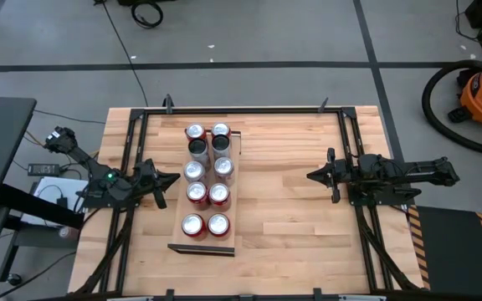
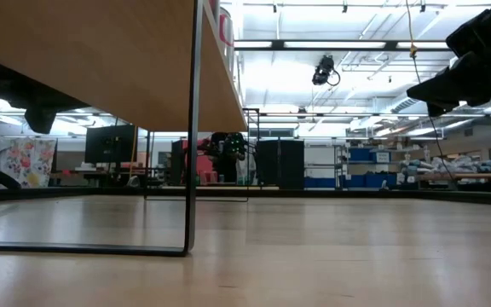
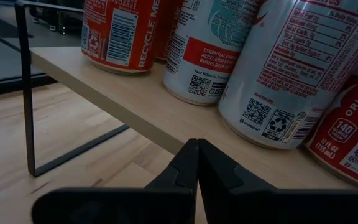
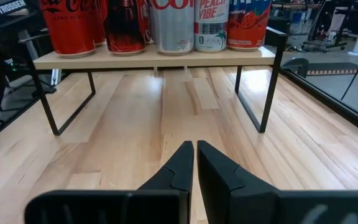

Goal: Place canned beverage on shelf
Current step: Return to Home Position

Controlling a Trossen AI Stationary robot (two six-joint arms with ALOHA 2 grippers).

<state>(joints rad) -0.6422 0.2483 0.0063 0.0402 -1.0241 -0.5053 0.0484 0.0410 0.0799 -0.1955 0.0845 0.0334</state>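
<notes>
Cans lined in pairs along shelf, seemingly nothing left to load, hence left gripper just beside it and right gripper well apart, both closed, empty.

Pale shelf, red cans, silver can

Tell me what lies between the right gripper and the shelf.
Only bare tabletop lies between the right gripper and the shelf, as the high and right wrist views show.
</notes>
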